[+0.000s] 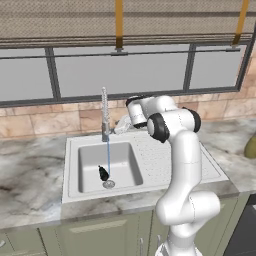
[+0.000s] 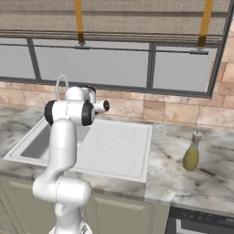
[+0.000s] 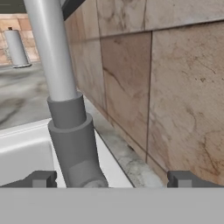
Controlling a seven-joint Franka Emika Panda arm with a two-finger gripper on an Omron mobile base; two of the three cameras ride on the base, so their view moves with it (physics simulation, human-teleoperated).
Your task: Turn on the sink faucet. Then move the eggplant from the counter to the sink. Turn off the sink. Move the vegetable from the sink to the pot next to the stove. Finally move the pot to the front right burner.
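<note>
- We are watching a thin blue stream of water (image 1: 108, 159) falling from the sink faucet (image 1: 105, 116) into the basin of the sink (image 1: 145, 162), landing by the round drain (image 1: 108, 184).
- The eggplant (image 1: 103, 173) is lying on the basin floor, just left of the stream and touching or nearly touching the drain.
- We are seeing the arm reaching to the far edge of the sink, its claw (image 3: 111, 179) sitting low at the faucet's dark base, just to the right of it in the left base view.
- In the hand view the two fingertips (image 3: 41, 178) are standing wide apart, with the faucet's grey base (image 3: 74, 144) rising between them, nearer the left tip; we are seeing nothing clamped.
- The tiled wall (image 3: 166, 87) is standing close behind the faucet.
- On the marble bench (image 2: 183, 183) to the right of the dotted drainboard (image 2: 116, 144), an olive-yellow bottle (image 2: 192, 153) is standing upright, well apart from the sink.
- A black appliance corner (image 2: 201, 224) is showing at the near right, below the bench edge.
</note>
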